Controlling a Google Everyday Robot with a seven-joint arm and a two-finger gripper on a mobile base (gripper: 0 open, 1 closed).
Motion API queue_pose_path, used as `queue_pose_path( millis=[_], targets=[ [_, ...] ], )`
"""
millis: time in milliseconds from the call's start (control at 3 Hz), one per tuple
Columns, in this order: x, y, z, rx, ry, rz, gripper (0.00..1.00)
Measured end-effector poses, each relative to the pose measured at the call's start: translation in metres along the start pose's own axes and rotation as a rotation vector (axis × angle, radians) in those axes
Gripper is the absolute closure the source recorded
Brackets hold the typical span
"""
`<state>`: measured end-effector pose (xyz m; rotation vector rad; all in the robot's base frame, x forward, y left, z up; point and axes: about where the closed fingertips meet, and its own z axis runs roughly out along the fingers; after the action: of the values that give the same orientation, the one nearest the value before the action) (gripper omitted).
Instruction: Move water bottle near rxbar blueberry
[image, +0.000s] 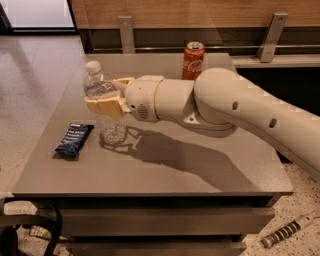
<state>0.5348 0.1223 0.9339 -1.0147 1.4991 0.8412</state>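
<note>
The water bottle is a clear ribbed bottle with a white cap, upright at the left of the grey table, its base at or just above the tabletop. My gripper is shut on its middle, with tan fingers on both sides. The rxbar blueberry is a dark navy wrapper lying flat on the table just left of the bottle's base, a small gap apart. My white arm reaches in from the right.
A red Coca-Cola can stands at the table's back edge, behind my arm. A wooden wall with metal brackets runs behind the table. Part of a black chair shows at bottom left, and a striped object at bottom right.
</note>
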Motion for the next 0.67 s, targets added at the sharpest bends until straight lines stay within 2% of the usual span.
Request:
queue_pose_path(
  millis=[667],
  targets=[
    [0.0096,0.0063,-0.0019,0.027,-0.039,0.039,1.00]
  ],
)
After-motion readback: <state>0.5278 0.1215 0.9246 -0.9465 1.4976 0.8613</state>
